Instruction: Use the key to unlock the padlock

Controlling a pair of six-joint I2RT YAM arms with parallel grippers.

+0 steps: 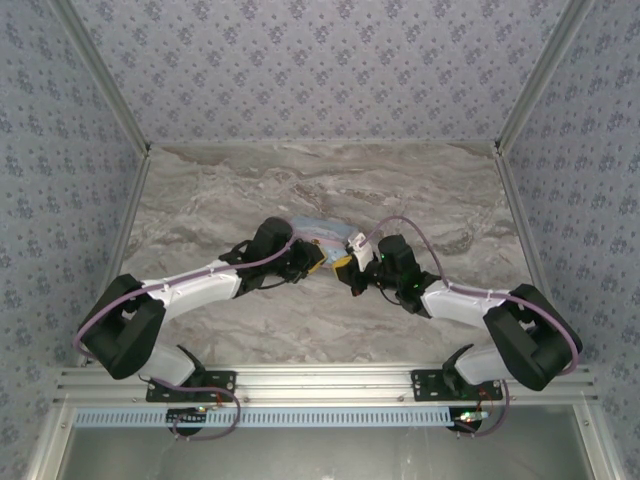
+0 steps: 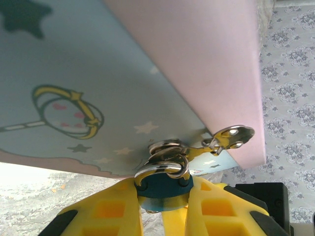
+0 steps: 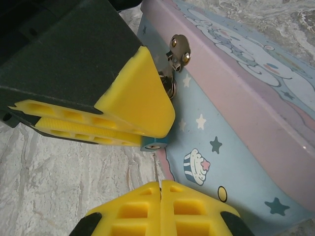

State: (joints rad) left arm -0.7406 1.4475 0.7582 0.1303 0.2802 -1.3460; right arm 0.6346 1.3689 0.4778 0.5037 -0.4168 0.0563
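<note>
The padlock (image 2: pixel 161 186) is tiny, with a blue body and a metal shackle (image 2: pixel 158 168) hooked through the hasp (image 2: pixel 231 136) of a pastel tin (image 2: pixel 98 73). My left gripper (image 2: pixel 162 191) is shut on the padlock body, one yellow finger on each side. In the right wrist view the padlock (image 3: pixel 156 143) sticks out under the left gripper's fingers (image 3: pixel 138 98), keyhole facing down. My right gripper (image 3: pixel 160 184) is shut on the key (image 3: pixel 156 169). Its thin blade points up and its tip sits just below the keyhole. From above, both grippers meet in front of the tin (image 1: pixel 320 228).
The tin (image 3: pixel 236 123) has a pink lid, blue sides with stars and a cupcake picture, and lies on the marble tabletop (image 1: pixel 300 180). It stands just beyond both grippers. Patterned walls enclose the table on three sides.
</note>
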